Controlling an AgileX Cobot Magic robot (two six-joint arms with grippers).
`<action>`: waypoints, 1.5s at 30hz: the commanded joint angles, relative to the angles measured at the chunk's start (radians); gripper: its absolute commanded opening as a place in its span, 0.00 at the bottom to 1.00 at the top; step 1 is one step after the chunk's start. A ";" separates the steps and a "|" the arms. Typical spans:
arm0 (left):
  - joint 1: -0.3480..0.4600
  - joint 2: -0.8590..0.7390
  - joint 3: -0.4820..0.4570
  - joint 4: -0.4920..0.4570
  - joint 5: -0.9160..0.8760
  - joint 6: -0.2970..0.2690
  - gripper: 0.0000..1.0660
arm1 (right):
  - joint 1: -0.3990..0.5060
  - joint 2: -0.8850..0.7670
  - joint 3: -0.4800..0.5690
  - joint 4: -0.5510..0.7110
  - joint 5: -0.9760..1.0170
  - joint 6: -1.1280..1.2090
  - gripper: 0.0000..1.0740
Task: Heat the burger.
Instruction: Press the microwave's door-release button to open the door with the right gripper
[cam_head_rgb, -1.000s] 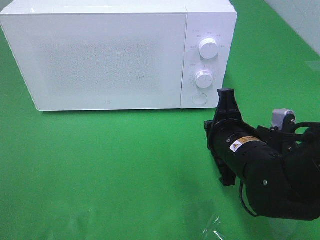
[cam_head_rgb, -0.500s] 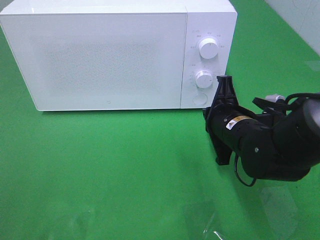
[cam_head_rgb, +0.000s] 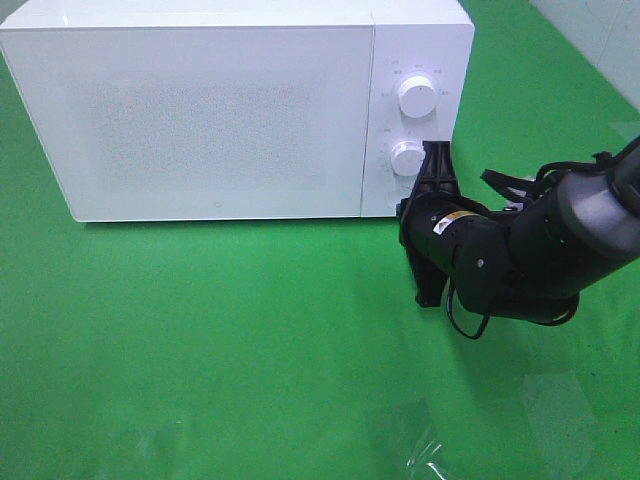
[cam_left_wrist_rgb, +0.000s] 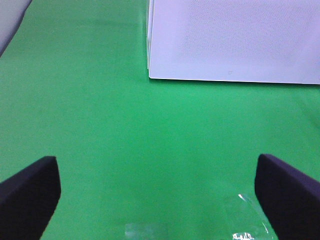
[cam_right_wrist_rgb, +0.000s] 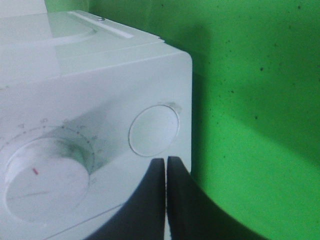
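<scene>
The burger is out of view. The white microwave (cam_head_rgb: 215, 110) stands at the back with its door closed. My right gripper (cam_head_rgb: 436, 152) is shut with nothing in it, its tip right in front of the control panel beside the lower knob (cam_head_rgb: 407, 158). In the right wrist view the shut fingertips (cam_right_wrist_rgb: 166, 162) sit just below the round button (cam_right_wrist_rgb: 153, 130), with the knob (cam_right_wrist_rgb: 45, 180) alongside. My left gripper (cam_left_wrist_rgb: 160, 200) is open and empty above the green cloth, facing the microwave (cam_left_wrist_rgb: 235, 40); it does not show in the exterior view.
A green cloth (cam_head_rgb: 220, 340) covers the table. The upper knob (cam_head_rgb: 416, 96) sits above the lower one on the panel. Clear plastic film (cam_head_rgb: 425, 455) lies near the front edge. The right arm's black body (cam_head_rgb: 530, 250) stretches across the right side.
The right arm has swung forward and left toward the microwave's panel, bringing the shut gripper from beside the button up to the lower knob. The left gripper stays open.
</scene>
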 joint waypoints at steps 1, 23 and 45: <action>0.002 -0.005 0.002 -0.006 -0.010 0.002 0.92 | -0.011 0.018 -0.028 -0.016 0.004 0.007 0.00; 0.002 -0.005 0.002 -0.006 -0.010 0.002 0.92 | -0.057 0.090 -0.147 0.001 -0.090 0.001 0.00; 0.002 -0.005 0.002 -0.006 -0.010 0.002 0.92 | -0.069 0.151 -0.234 0.013 -0.314 0.032 0.00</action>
